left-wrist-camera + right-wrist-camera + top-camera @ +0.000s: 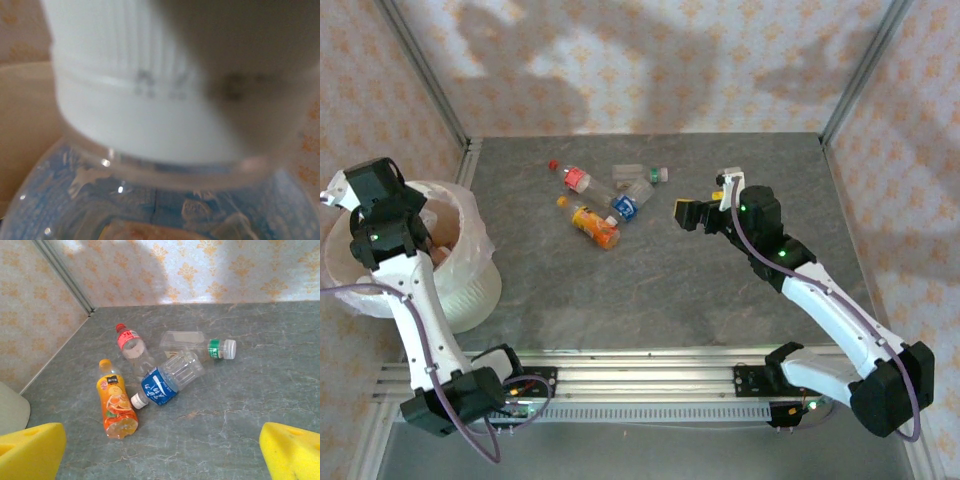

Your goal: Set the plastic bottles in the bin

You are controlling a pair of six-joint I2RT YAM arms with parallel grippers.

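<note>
Holding: my left gripper (395, 235) pinches white-capped bottle (150, 115) over bin (470, 290)
Right gripper (160, 455): spread
Far bottles (167, 380): orange, red, blue, green labels

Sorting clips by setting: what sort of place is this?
Probably a robot test cell, not a home: patterned wall panels box in a grey table, the left arm and right arm are bolted to a rail, and plastic bottles and a lined bin are set out.

The white-capped bottle (150, 115), orange-labelled bottle (116, 405) and red-labelled bottle (131, 346) contrast with the veined grey table (250, 400).
</note>
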